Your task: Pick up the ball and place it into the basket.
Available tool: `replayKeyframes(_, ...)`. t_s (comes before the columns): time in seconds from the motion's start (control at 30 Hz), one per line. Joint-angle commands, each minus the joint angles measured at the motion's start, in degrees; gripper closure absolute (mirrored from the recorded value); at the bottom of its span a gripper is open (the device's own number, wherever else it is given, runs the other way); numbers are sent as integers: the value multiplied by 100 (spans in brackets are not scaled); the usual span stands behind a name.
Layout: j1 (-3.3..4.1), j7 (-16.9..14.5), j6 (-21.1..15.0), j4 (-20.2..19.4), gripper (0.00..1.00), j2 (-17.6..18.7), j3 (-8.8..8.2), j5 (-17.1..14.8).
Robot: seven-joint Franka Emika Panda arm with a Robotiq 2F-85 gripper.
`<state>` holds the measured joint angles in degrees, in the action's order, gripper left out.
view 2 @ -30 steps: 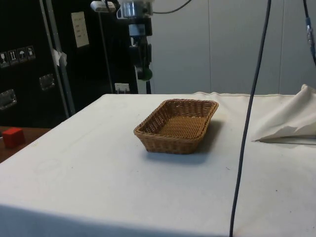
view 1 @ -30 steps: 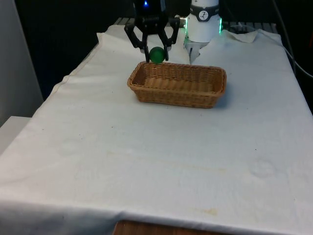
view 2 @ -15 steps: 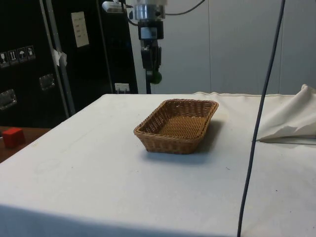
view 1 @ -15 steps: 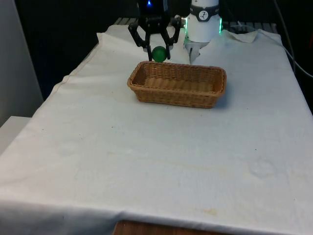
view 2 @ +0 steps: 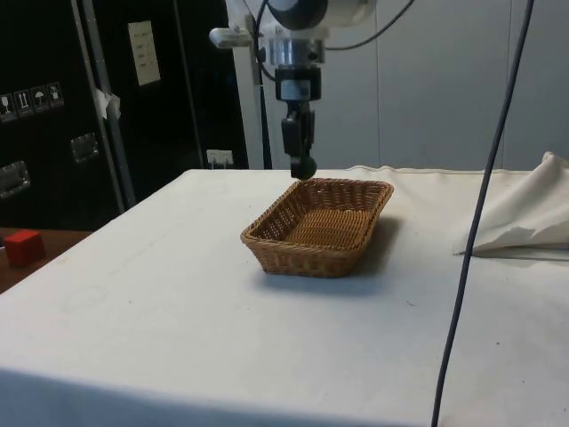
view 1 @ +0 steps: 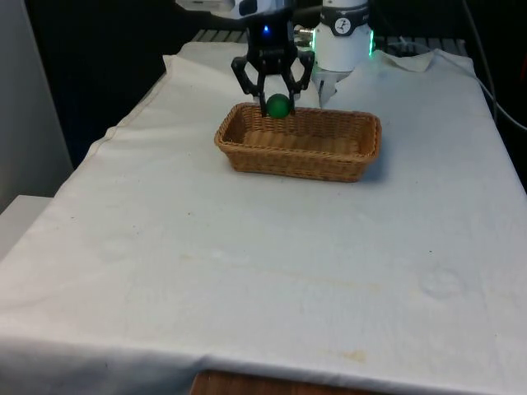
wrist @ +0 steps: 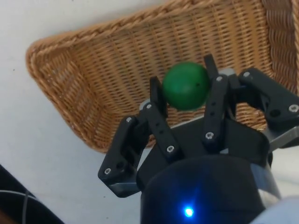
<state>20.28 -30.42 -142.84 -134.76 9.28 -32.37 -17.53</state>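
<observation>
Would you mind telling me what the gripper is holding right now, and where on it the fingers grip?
The gripper holds the green ball, pinched on opposite sides, above the wicker basket.

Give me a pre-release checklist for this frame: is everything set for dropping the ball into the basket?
1. Ball held between the fingers of the hand: ok.
2. Ball over the basket interior, per the wrist view: ok.
3. Ball well inside the rim: ok.
4. Basket upright on the cloth: ok.
5. Ball clear above the basket floor: ok.
</observation>
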Motion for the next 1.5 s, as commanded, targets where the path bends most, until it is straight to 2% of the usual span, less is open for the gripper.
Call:
replayKeyframes(0.0,34,52,-178,-132,99,-17,-17,92)
replayKeyframes(0.07,34,52,-292,-241,99,-23,0,97)
replayKeyframes(0.1,0,-11,-172,-172,99,-6,23,6)
replayKeyframes(0.13,40,52,-361,-292,99,-17,11,92)
replayKeyframes(0.2,46,69,-561,-458,99,-6,52,80)
replayKeyframes(0.3,40,86,-773,-607,99,11,115,69)
replayKeyframes(0.33,6,11,-665,-584,99,-11,138,6)
replayKeyframes(0.37,40,103,-900,-693,99,29,160,46)
replayKeyframes(0.53,29,178,-1163,-837,99,143,298,-29)
replayKeyframes(0.6,6,183,-1117,-842,99,149,327,-6)
replayKeyframes(0.67,6,235,-1306,-854,99,309,424,-103)
replayKeyframes(0.8,-17,269,-1415,-848,99,447,498,-155)
replayKeyframes(0.9,0,298,-1427,-819,99,539,481,-126)
replayKeyframes(1.1,-17,281,-1421,-802,99,533,487,-143)
replayKeyframes(1.17,-6,298,-1421,-802,93,539,481,-126)
replayKeyframes(1.2,-17,281,-1421,-802,93,539,487,-138)
replayKeyframes(1.27,-17,281,-1421,-796,78,539,487,-138)
replayKeyframes(1.3,-17,281,-1415,-796,60,544,487,-132)
replayKeyframes(1.4,-11,292,-1421,-796,34,544,481,-126)
replayKeyframes(1.43,-17,281,-1415,-791,34,550,487,-132)
replayKeyframes(1.47,-17,281,-1415,-791,25,550,487,-132)
